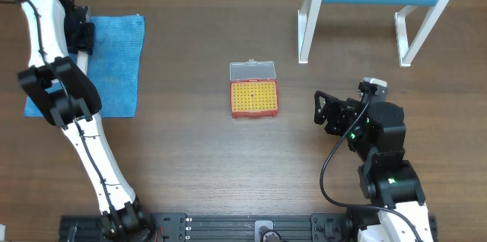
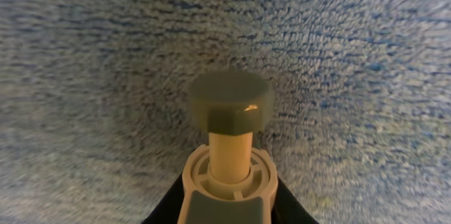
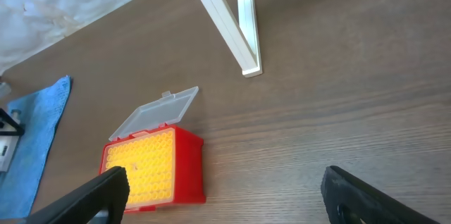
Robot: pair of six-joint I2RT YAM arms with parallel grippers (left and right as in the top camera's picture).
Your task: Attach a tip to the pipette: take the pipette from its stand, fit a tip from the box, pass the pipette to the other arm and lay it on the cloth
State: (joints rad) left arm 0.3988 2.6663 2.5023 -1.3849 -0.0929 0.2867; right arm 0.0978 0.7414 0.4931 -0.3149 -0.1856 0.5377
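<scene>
One round-capped pipette (image 2: 230,104) against fuzzy blue cloth (image 2: 84,55)

Bright, even light casts soft shadows (a glint on the pipette button (image 2: 230,101)).

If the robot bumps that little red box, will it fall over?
Probably not: the red box sits low and flat on the table, so it would likely slide on the smooth wood. Its thin clear lid stands open and may wobble or flap.
</scene>
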